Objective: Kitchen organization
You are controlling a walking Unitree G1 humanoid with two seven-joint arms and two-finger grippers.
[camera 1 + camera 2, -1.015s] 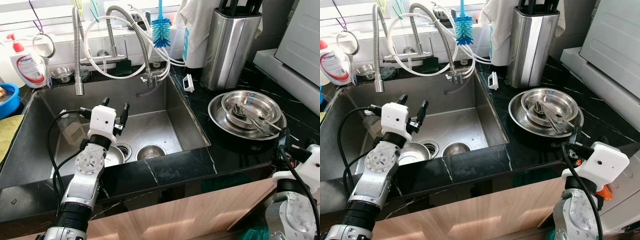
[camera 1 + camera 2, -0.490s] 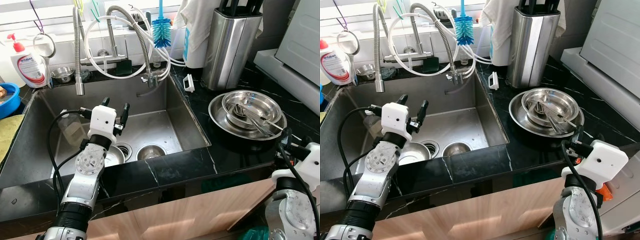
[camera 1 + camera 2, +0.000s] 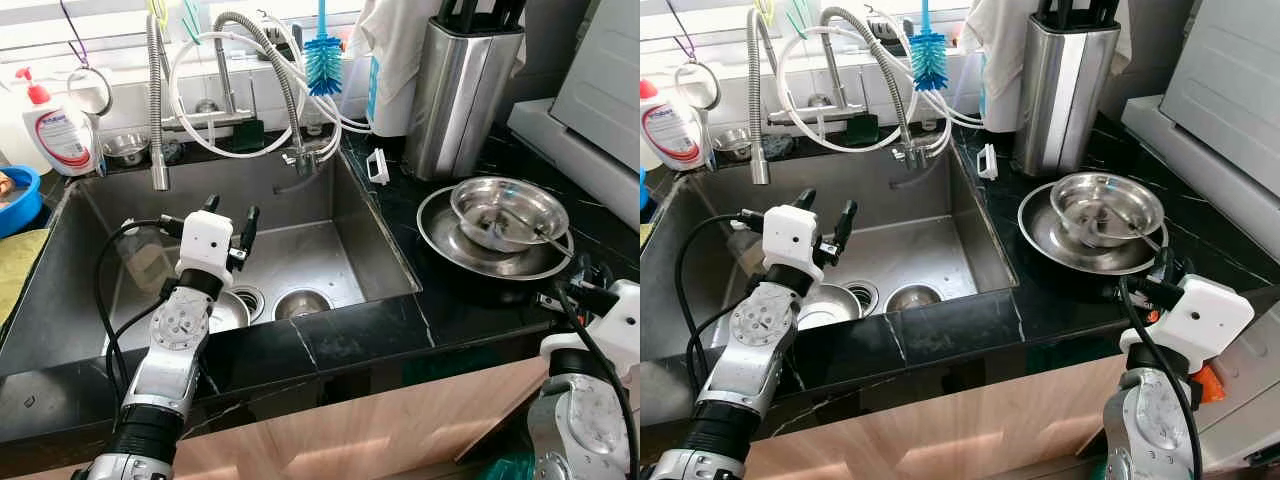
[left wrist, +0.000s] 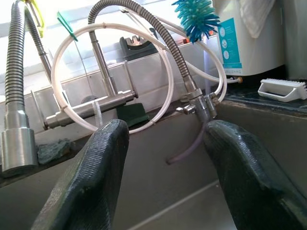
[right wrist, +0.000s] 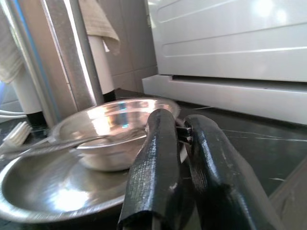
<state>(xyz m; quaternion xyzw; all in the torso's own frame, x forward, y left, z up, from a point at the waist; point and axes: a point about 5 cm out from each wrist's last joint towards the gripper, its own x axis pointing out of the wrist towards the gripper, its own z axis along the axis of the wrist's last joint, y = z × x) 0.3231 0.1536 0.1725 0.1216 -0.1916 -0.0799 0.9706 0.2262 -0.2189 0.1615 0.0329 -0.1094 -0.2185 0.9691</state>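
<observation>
Black marble counter (image 3: 470, 300) bears steel plate (image 3: 445, 235), probably a knife block (image 3: 462, 85).

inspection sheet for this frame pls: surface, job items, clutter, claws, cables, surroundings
Surface: black marble counter around a steel sink.
Job's things: steel bowl with a utensil inside, sitting in a wider steel plate on the counter right of the sink; two small bowls at the sink drain.
Clutter: blue bottle brush, soap bottle, knife block, blue dish.
Claws: left claw open over the sink; right claw shut on a utensil, low at the counter edge near the plate.
Cables: black cable looped along the left arm; white hoses coiled at the faucet.
Surroundings: white appliance at right, wood cabinet front below.
</observation>
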